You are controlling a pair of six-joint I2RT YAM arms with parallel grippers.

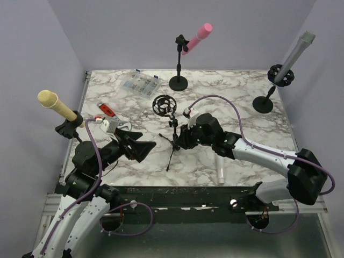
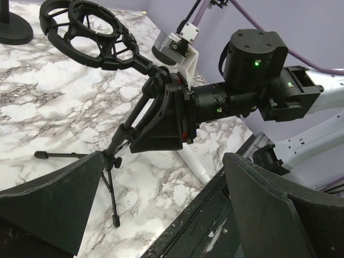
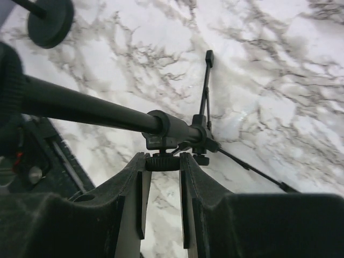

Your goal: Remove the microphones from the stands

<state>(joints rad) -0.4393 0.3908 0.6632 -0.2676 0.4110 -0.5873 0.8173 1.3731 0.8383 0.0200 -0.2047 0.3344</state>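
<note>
A black tripod stand (image 1: 173, 135) with an empty ring-shaped shock mount (image 1: 163, 104) stands mid-table. A white microphone (image 1: 219, 170) lies flat on the marble near the front edge, right of the stand; it also shows in the left wrist view (image 2: 194, 165). My right gripper (image 1: 180, 137) is at the stand's stem, shut on the stand's small black clamp knob (image 3: 163, 161). My left gripper (image 1: 144, 146) is open and empty, left of the stand, its jaws wide apart (image 2: 161, 180) and facing the tripod (image 2: 115, 156) and the mount (image 2: 88, 32).
A pink microphone (image 1: 196, 37) on a round-base stand (image 1: 178, 83) at the back. A grey microphone (image 1: 294, 54) on a stand (image 1: 263, 103) at the right. A yellow microphone (image 1: 56, 106) at the left edge. A clear plastic box (image 1: 141, 84) and a red tool (image 1: 106, 109) at back left.
</note>
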